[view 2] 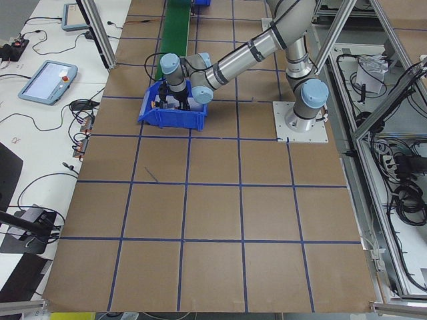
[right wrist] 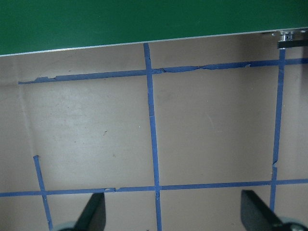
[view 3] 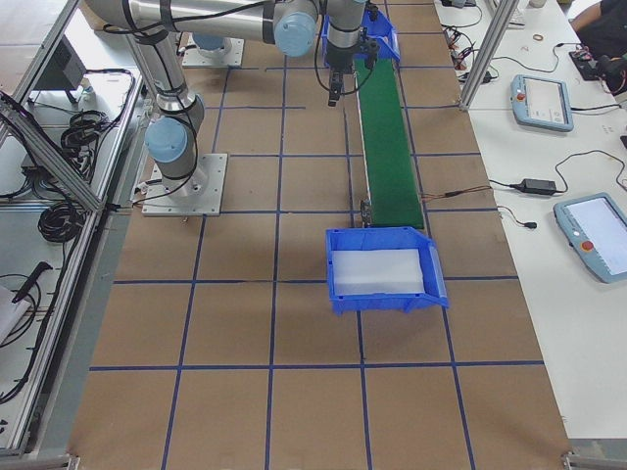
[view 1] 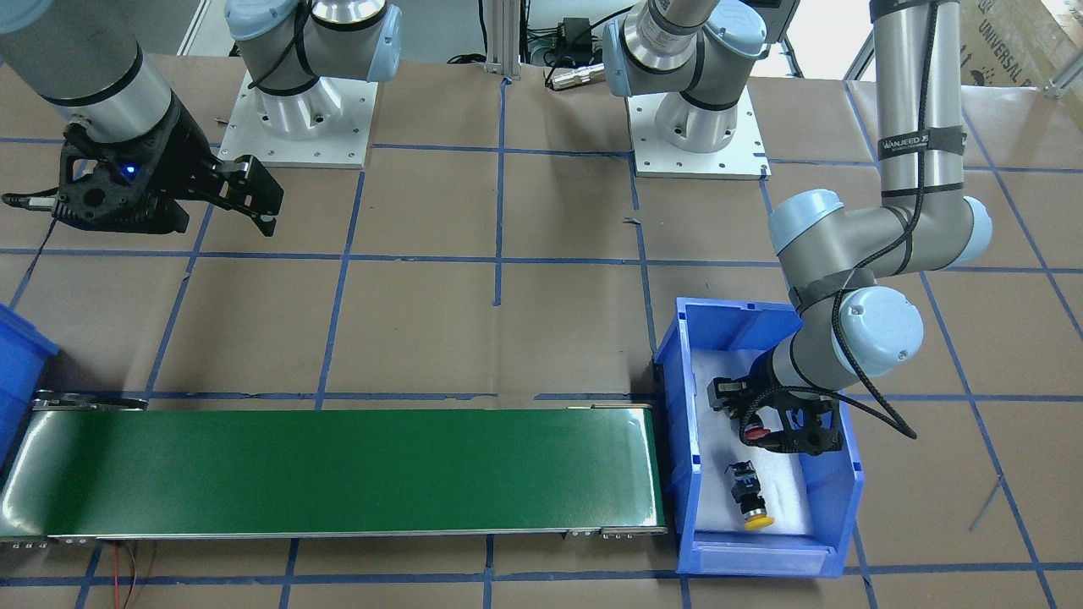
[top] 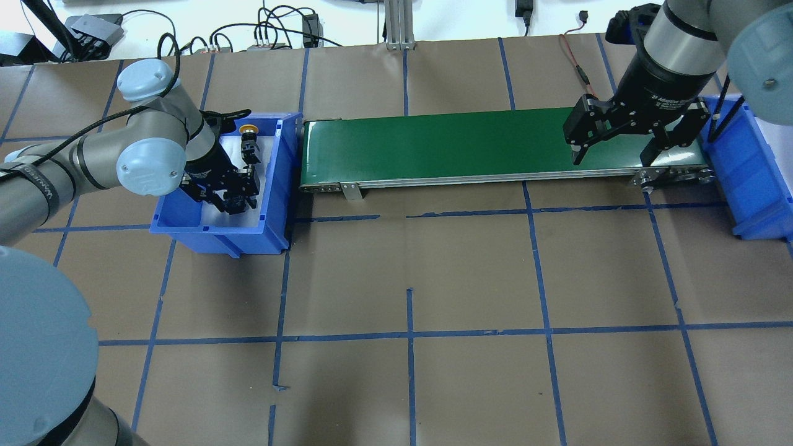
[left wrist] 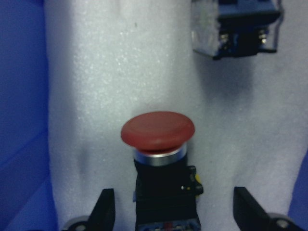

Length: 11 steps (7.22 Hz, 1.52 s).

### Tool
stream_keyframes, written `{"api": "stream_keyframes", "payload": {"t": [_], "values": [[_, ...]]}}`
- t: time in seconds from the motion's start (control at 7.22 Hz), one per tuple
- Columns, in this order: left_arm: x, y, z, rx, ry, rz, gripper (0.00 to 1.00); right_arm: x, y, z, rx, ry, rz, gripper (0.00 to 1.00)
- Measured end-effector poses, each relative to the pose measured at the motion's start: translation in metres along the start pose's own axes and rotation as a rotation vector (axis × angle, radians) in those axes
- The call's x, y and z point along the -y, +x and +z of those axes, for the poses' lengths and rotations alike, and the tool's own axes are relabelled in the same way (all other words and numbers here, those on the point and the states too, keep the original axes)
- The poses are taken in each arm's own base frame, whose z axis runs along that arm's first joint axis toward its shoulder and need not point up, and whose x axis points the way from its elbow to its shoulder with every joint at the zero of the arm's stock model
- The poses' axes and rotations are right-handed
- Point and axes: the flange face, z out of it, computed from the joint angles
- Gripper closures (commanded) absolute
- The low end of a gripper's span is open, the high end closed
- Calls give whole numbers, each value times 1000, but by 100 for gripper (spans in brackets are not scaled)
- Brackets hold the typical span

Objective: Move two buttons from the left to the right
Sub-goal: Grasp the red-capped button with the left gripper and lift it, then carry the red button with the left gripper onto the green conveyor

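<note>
Two buttons lie on white foam inside the blue bin [view 1: 761, 558] on my left side. The red button [left wrist: 158, 130] sits between the fingers of my left gripper [left wrist: 175, 211], which is lowered into the bin and open, its pads clear of the button on both sides. From the front, the red cap [view 1: 757, 433] peeks out under that gripper [view 1: 774, 423]. The yellow button [view 1: 749, 499] lies apart nearer the bin's outer end; its contact block [left wrist: 236, 29] shows in the wrist view. My right gripper [top: 613, 148] hangs open and empty over the table beside the belt.
A green conveyor belt [top: 464, 145] runs between the left bin [top: 217, 238] and a second blue bin [top: 749, 179] at the right end. Brown paper with blue tape lines [right wrist: 151, 120] covers the table. Both arm bases [view 1: 305, 127] stand behind.
</note>
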Motion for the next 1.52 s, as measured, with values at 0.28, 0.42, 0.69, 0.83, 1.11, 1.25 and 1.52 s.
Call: {"api": "stream_keyframes", "payload": {"t": [0.28, 0.42, 0.69, 0.83, 1.11, 1.25, 1.52], "values": [[1, 1, -15, 3, 24, 7, 81, 0, 0, 0, 0, -1, 0, 0], [-1, 1, -34, 9, 44, 10, 81, 0, 0, 1, 0, -1, -1, 0], [-10, 5, -85, 12, 62, 8, 81, 1, 1, 1, 0, -2, -1, 0], [-18, 9, -111, 10, 72, -4, 81, 1, 1, 2, 0, -4, -1, 0], [-39, 48, -159, -16, 102, -60, 82, 1, 1, 6, 1, -11, 0, 0], [-45, 88, -166, -31, 119, -81, 82, 1, 1, 8, 2, -14, 0, 0], [-32, 150, -147, -46, 157, -92, 82, 0, 1, 8, 2, -14, 0, 0]]}}
